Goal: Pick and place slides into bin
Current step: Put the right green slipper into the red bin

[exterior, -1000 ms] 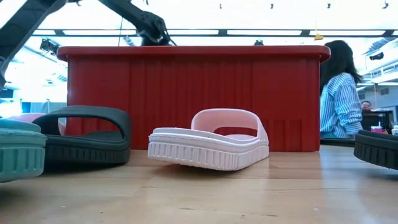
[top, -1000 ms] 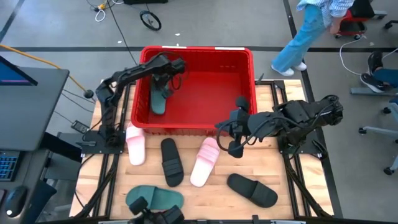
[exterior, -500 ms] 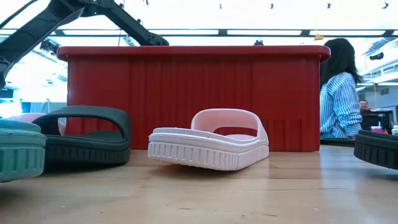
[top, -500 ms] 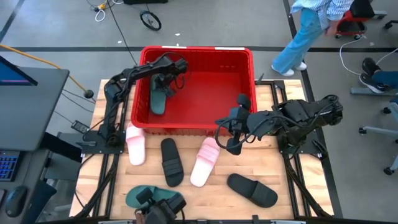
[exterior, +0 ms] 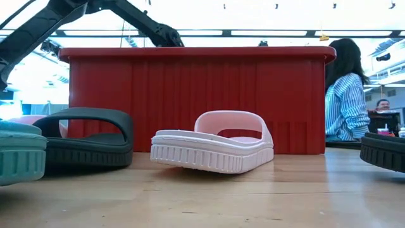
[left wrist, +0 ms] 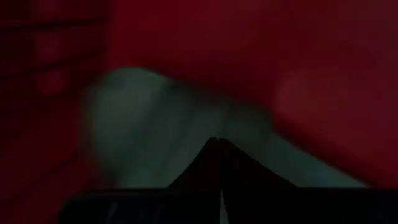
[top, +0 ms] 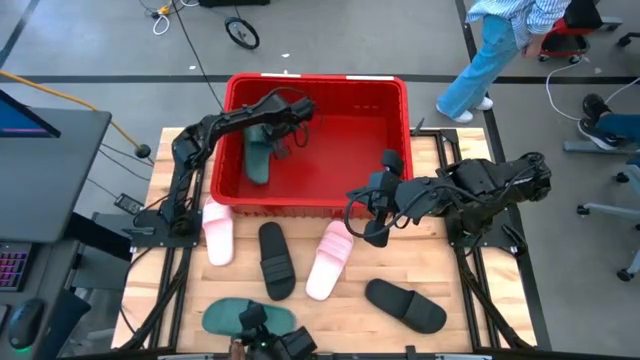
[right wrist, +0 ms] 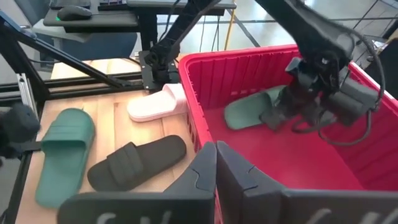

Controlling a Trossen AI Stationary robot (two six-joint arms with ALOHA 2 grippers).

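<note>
The red bin [top: 315,82] stands at the table's far middle. One dark green slide [top: 258,155] lies in its left part, sole down. My left gripper [top: 285,135] is shut, inside the bin just right of that slide. My right gripper [top: 362,215] is shut and empty, level above the bin's near rim, pointing toward the table's left. On the table lie two pale pink slides [top: 330,258] [top: 217,232], two black slides [top: 276,260] [top: 405,305] and the other green slide [top: 250,318]. My left gripper has its shut fingers by the green slide's far end [right wrist: 273,109], coming from above. I cannot tell whether they touch it. The slide lies flat on the bin's floor.
The bin's right half [top: 360,140] is bare red floor. A dark device [top: 270,342] sits at the table's near edge by the green slide. A person [top: 500,50] stands on the floor beyond the table's far right corner.
My left gripper has moved toward the table's right inside the bin, away from the green slide's strap. The green slide stays on the bin's floor in about the same place.
</note>
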